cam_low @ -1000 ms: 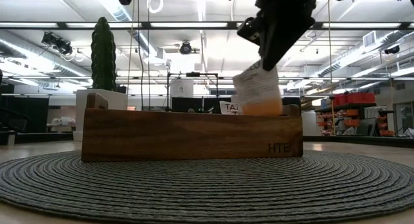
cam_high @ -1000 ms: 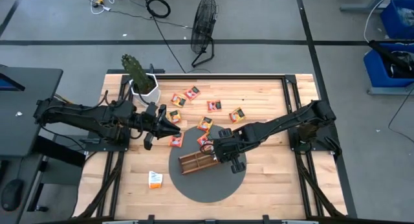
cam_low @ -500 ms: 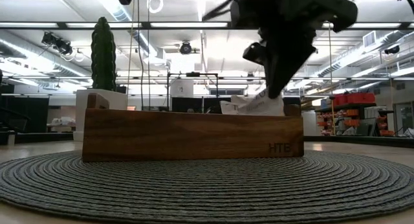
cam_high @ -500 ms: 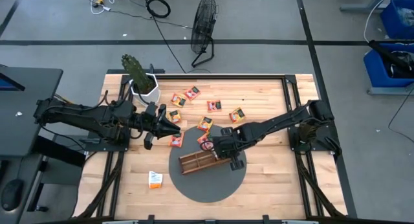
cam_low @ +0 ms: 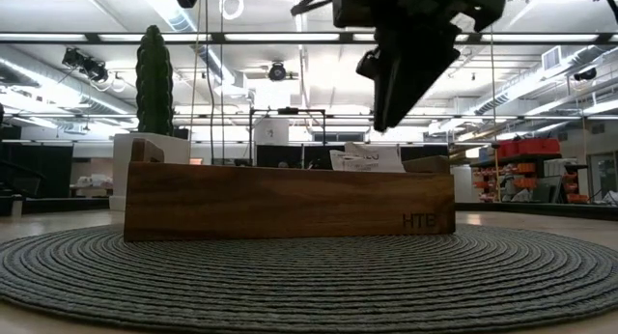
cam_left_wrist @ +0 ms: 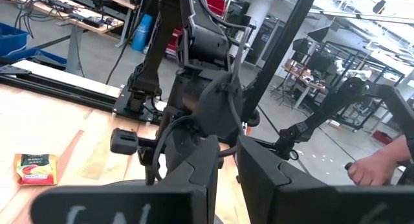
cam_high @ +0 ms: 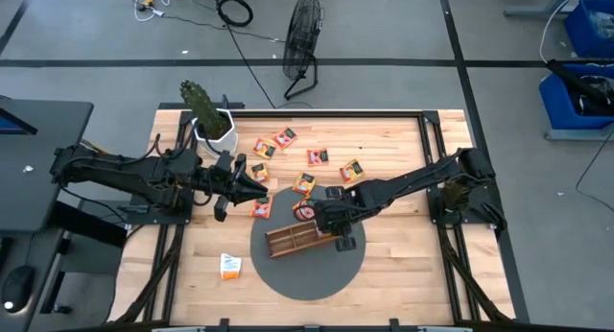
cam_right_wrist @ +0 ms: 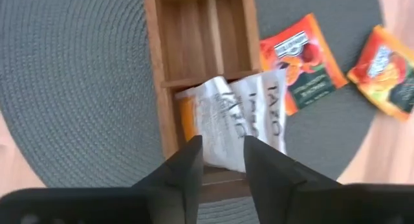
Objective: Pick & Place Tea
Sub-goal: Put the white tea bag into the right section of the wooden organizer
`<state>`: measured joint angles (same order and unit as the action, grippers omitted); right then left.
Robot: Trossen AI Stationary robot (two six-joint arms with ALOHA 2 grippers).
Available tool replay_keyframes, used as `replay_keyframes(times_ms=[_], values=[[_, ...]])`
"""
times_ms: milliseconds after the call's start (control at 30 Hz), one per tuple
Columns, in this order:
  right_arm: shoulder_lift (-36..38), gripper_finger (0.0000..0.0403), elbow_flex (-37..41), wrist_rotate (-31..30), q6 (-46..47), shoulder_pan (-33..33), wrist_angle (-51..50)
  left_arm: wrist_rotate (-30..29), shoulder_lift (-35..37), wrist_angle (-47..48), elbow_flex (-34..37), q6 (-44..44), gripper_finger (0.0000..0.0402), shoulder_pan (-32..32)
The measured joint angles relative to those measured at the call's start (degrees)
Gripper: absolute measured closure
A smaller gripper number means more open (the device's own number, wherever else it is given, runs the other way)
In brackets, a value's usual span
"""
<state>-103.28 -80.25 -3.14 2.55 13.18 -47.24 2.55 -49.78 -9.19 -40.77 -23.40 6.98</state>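
A brown wooden divided tray (cam_high: 298, 240) lies on a round grey woven mat (cam_high: 309, 274); a potted cactus (cam_high: 203, 106) stands at the table's far left corner, a black fan (cam_high: 303, 35) on the floor beyond

The right arm reaches in from the table's right side, its right gripper (cam_high: 331, 220) pointing down with 2 fingers (cam_right_wrist: 184, 172) slightly parted, holding nothing. The left arm stretches level from the left, its left gripper (cam_high: 257, 189) aimed toward the middle.
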Motion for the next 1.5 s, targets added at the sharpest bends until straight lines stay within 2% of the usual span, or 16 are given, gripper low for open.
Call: replay_keyframes(times_ms=[100,233,333,467,567,700,933,1000,1167,1300,1400,1500], values=[[0.0,0.0266,-2.08,-0.08,0.08,-0.22,-1.63,0.28,0.01,1.37,-0.07,-1.69,0.0342,0.0],[0.0,0.027,-5.59,1.23,1.72,-0.36,-3.02,5.48,-0.04,8.08,-0.07,-4.59,0.0342,0.0],[0.0,0.0305,-8.78,1.6,2.68,-0.36,-2.96,10.07,-0.04,13.69,-0.07,-6.47,0.0342,0.12],[0.09,0.0386,-12.34,2.85,2.94,-0.43,-2.26,12.46,0.02,21.58,-0.07,-7.62,0.0342,2.13],[0.09,0.0392,-13.83,2.67,5.29,-0.45,-1.51,12.41,0.02,26.74,-0.07,-8.59,0.0342,4.91],[0.9,0.0399,-14.2,2.8,7.71,-0.39,-1.21,6.31,0.21,28.3,-0.07,-9.63,0.0342,10.42],[5.06,0.0401,-14.2,0.24,6.61,-0.32,-0.31,-16.9,0.81,24.31,-0.07,-15.31,0.0342,21.56],[6.13,0.0401,-14.2,-0.29,5.05,-0.78,-0.35,-20.84,0.79,23.53,-0.04,-17.39,0.0342,23.99],[7.63,0.0402,-14.2,-0.5,2.53,-2.35,-0.73,-22.83,0.75,12.69,-0.04,-15.84,0.0342,25.69],[7.93,0.0402,-14.2,0.59,0.9,-3.48,-0.86,-21.52,-0.15,3.95,-0.04,-11.25,0.0342,21.43],[7.98,0.0402,-14.2,2.57,0.88,-4.25,-0.79,-19.69,-0.21,1.67,-0.04,-8.84,0.0342,19.38],[7.98,0.0403,-14.2,2.71,0.9,-4.65,-0.79,-19.28,0.09,-6.18,4.43,-7.48,0.0342,18.78]])
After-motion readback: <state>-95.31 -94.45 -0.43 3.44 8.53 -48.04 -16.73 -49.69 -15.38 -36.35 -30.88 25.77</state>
